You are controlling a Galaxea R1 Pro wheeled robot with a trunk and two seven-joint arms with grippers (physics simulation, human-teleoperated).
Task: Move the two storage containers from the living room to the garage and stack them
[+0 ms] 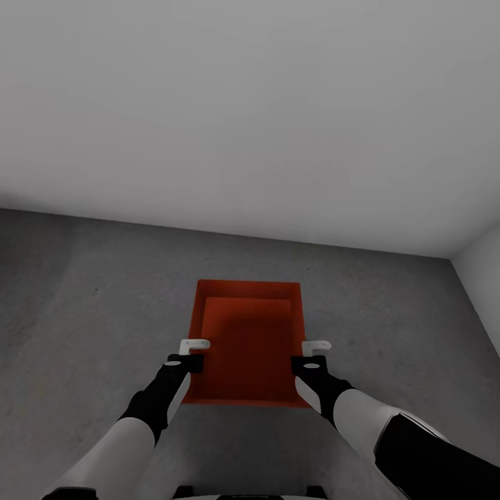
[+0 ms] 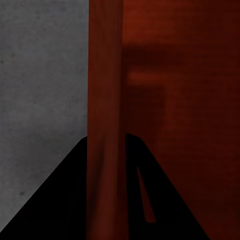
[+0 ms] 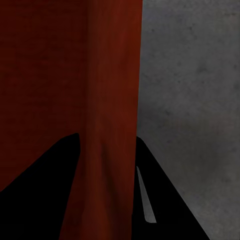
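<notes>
My left fingers (image 1: 195, 345) and right fingers (image 1: 320, 345) each straddle a side wall of the orange-red storage container (image 1: 248, 340), clamped on it, low in the frame's centre above the garage's concrete floor (image 1: 83, 312). No second rim shows nested inside, so no stacking shows yet; letting go remains.

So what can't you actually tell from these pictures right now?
- Head view: whether the container sits on the floor or hangs above it; its underside is hidden.
- Head view: the second container isn't distinguishable; the inner rectangle may be just the base.
- Left tool and right tool: each straddles a side wall, but whether the fingers press the wall is unclear.
</notes>
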